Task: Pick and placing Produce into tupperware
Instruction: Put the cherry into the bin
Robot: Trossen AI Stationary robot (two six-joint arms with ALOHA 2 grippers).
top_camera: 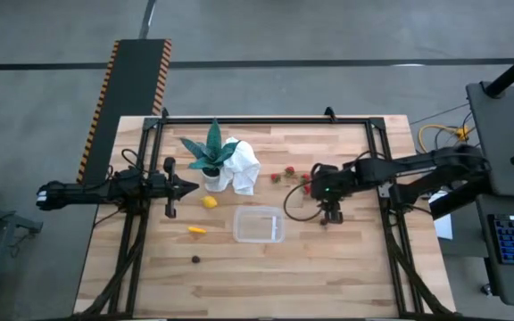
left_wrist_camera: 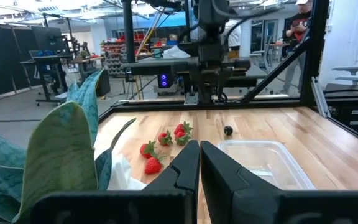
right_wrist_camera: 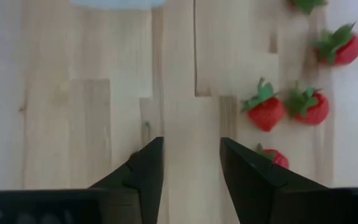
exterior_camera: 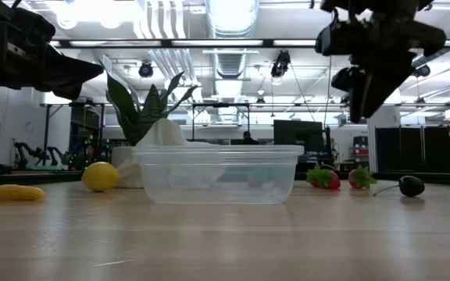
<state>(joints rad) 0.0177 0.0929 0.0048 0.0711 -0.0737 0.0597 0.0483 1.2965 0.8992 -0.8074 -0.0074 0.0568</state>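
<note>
The clear tupperware (top_camera: 259, 224) (exterior_camera: 219, 173) stands on the table's middle with nothing in it that I can see. Several red strawberries (top_camera: 289, 175) (right_wrist_camera: 267, 112) (left_wrist_camera: 153, 165) lie on the wood beyond its right end. The lemon (top_camera: 210, 201) (exterior_camera: 99, 176) and the yellow-orange piece (top_camera: 197, 230) (exterior_camera: 18, 192) lie to its left. One dark round piece (top_camera: 195, 259) rests near the front, another (exterior_camera: 411, 186) (left_wrist_camera: 228, 130) beside the strawberries. My right gripper (top_camera: 321, 189) (right_wrist_camera: 191, 168) hangs open above bare wood next to the strawberries, pointing down. My left gripper (top_camera: 184, 187) (left_wrist_camera: 199, 168) is shut, level, left of the plant.
A green spiky potted plant (top_camera: 211, 153) (exterior_camera: 143, 105) and a white cloth (top_camera: 244, 166) sit behind the lemon, close to my left gripper. A black frame (top_camera: 266, 120) runs round the table. A person (left_wrist_camera: 297, 25) stands in the room beyond the table.
</note>
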